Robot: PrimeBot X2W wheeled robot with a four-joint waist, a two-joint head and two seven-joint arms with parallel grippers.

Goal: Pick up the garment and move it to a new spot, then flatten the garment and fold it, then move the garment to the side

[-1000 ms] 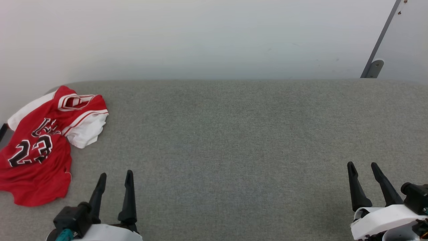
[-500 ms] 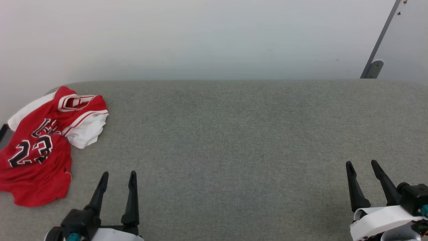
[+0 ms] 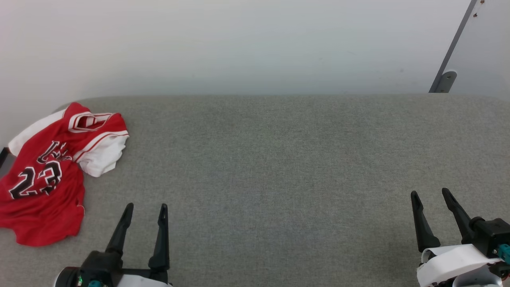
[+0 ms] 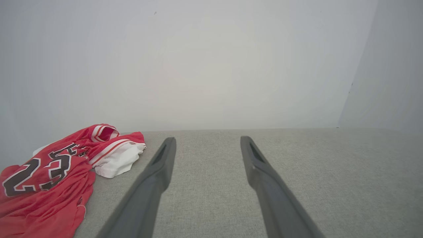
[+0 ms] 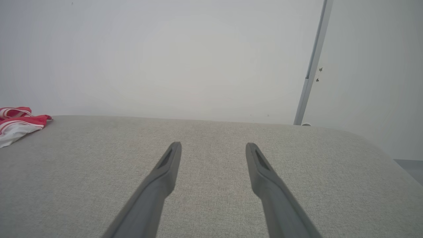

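Note:
The garment (image 3: 48,175), a red jersey with white sleeves, striped trim and a black 23, lies rumpled at the far left of the grey table (image 3: 279,159). It also lies low on the left in the left wrist view, the garment (image 4: 49,185), and at the left edge of the right wrist view, the garment (image 5: 16,122). My left gripper (image 3: 146,208) stands open and empty near the front edge, to the right of the jersey's hem; its fingers (image 4: 162,165) point past the jersey. My right gripper (image 3: 430,193) is open and empty at the front right, over bare cloth (image 5: 211,145).
A pale wall (image 3: 239,44) rises straight behind the table's back edge. A grey metal post (image 3: 450,56) with a foot bracket leans at the back right. The table's right end (image 5: 380,148) is rounded, with floor beyond it.
My left gripper has drifted a little to the right, away from the jersey. My right gripper has stayed almost where it was. The jersey has not moved.

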